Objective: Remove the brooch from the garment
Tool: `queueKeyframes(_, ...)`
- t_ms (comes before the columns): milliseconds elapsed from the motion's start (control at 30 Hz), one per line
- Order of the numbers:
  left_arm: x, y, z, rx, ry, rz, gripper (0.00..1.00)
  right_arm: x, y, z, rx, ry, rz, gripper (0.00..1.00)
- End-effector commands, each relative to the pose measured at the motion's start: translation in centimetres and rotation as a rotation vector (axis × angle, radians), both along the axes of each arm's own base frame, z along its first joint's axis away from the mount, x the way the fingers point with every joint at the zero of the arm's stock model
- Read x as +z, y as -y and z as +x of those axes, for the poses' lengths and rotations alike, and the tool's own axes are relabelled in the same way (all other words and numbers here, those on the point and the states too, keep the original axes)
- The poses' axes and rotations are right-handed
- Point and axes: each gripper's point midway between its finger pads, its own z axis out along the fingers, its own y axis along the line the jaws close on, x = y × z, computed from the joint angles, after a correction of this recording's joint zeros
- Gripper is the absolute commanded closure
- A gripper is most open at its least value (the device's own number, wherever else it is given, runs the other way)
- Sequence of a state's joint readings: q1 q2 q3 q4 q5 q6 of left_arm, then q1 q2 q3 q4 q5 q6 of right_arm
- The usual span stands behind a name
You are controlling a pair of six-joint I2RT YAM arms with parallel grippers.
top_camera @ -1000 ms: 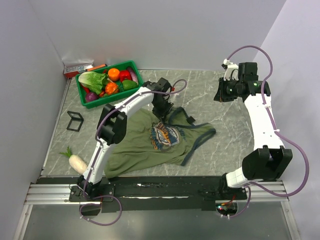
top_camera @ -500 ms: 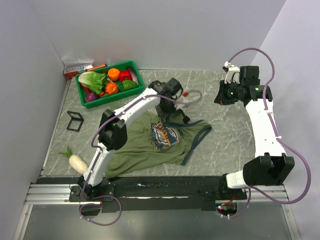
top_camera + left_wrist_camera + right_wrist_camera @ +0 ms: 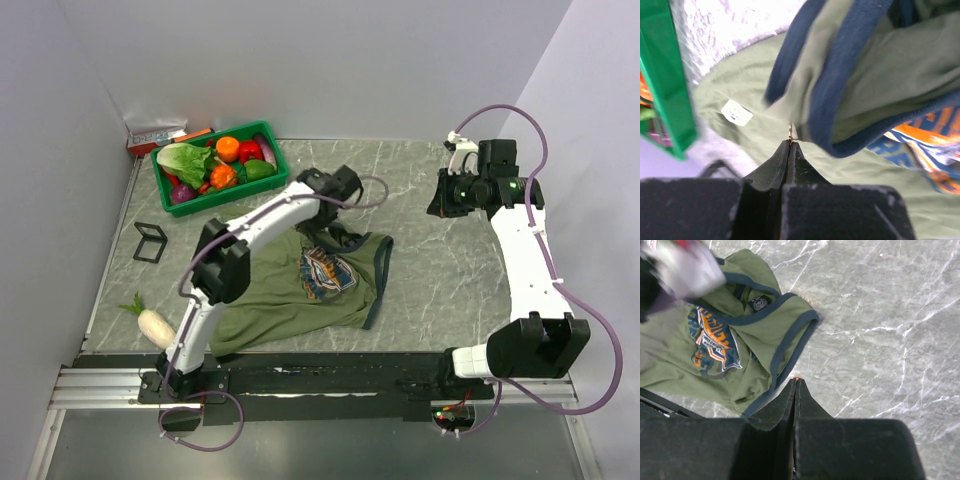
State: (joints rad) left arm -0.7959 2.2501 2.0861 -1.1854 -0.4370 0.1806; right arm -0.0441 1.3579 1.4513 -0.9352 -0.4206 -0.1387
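On the counter (image 3: 450, 270) the garment (image 3: 290, 290) lies bunched under the left arm. The right gripper (image 3: 796, 381), closed and empty, hangs well apart rightward. The left gripper (image 3: 790, 144) is shut, its tips together against the green fabric.

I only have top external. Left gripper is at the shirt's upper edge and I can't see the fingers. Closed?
Observer: Left wrist view shows the left gripper shut, tips together, pointing at the garment beside a navy-trimmed fold.
Operator: Is the brooch in it?
Observer: Can't confirm. Only a tiny brass-coloured sliver shows at the tips, too small to identify.
Operator: Right arm?
Observer: The right gripper is shut too, over bare table just off the garment's navy hem.
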Motion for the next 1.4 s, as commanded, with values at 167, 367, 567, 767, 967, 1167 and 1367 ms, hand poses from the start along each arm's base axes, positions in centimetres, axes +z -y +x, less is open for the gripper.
queueKeyframes(167,8.1,-1.5,-2.5,0.245,-0.047,-0.409,0.99,2.1,-0.1,-0.9,-0.004,0.067,0.018,1.0)
queueKeyframes(367,-0.3,-11.1,-7.3,0.596,-0.425,-0.421,0.99,2.0,-0.2,-0.9,-0.004,0.06,0.023,1.0)
queueKeyframes(567,-4.5,-11.9,-7.9,0.762,-0.627,-0.437,0.99,2.5,-0.4,0.0,-0.002,0.062,0.021,1.0)
queueKeyframes(767,-7.1,-19.2,-7.4,0.915,-0.364,-0.054,0.99,2.5,-0.9,0.7,0.025,0.068,-0.022,1.0)
queueKeyframes(967,-2.5,-21.4,-5.0,0.979,-0.102,-0.033,0.99,1.8,-2.4,1.4,0.071,0.055,-0.029,1.0)
queueKeyframes(1167,1.2,-11.6,-5.7,0.624,-0.487,-0.584,0.99,0.7,-4.4,2.1,0.146,0.024,-0.038,1.0)
queueKeyframes(1367,2.7,-8.5,-9.7,0.352,-0.649,-0.843,0.99,-0.6,-7.1,1.4,0.272,0.002,-0.055,1.0)
